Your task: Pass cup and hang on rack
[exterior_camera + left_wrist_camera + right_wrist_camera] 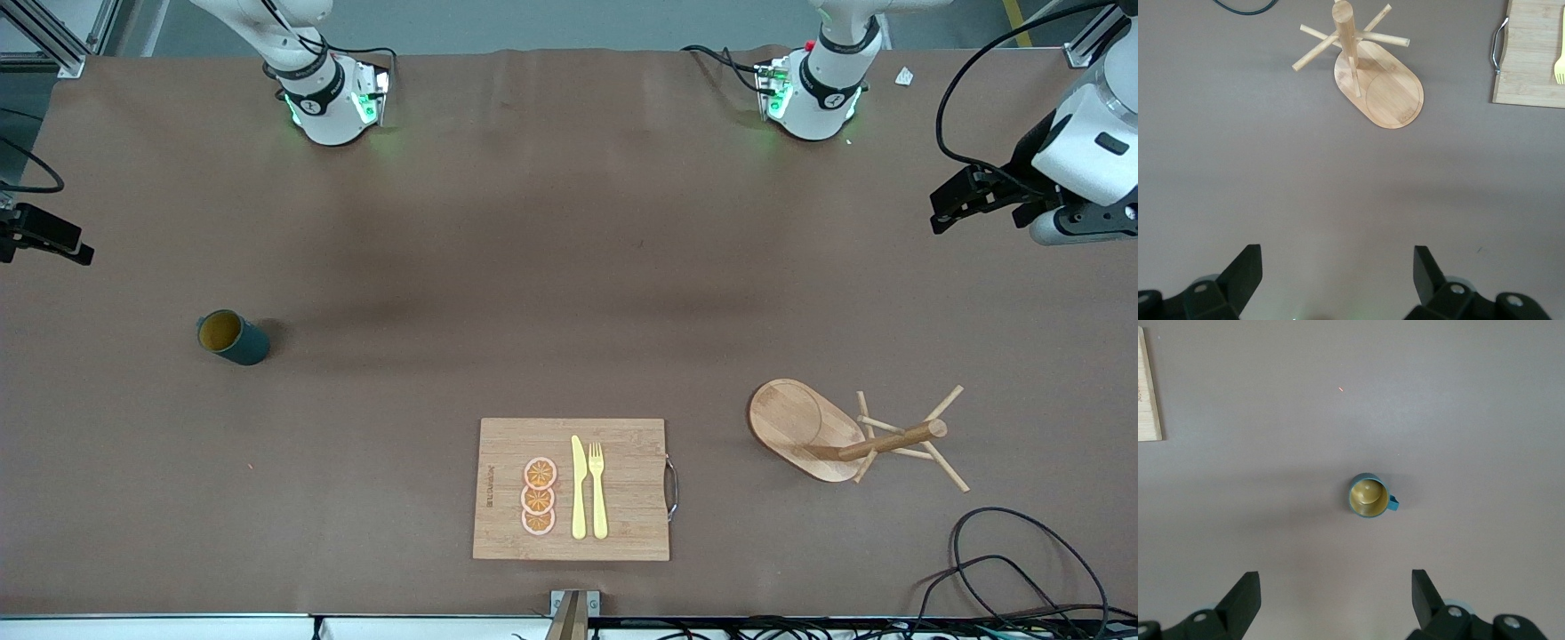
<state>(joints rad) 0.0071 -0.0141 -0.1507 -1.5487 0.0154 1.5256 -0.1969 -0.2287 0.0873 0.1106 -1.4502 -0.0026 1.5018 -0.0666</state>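
The cup (233, 338), dark teal with a mustard-yellow inside, stands upright on the brown table toward the right arm's end. In the right wrist view the cup (1369, 496) lies below the open, empty right gripper (1336, 580), its small handle to one side. The right gripper (40, 236) hangs high at the table's edge. The rack (845, 431), a light wooden mug tree on an oval base, stands toward the left arm's end. It also shows in the left wrist view (1371, 77). The left gripper (965, 200) is open, empty and raised over that end (1338, 257).
A bamboo cutting board (622, 524) with a metal handle lies near the front camera, midway along the table. It carries orange slices (539, 496), a yellow knife (579, 489) and a yellow fork (597, 489). Black cables (1013, 569) lie near the rack.
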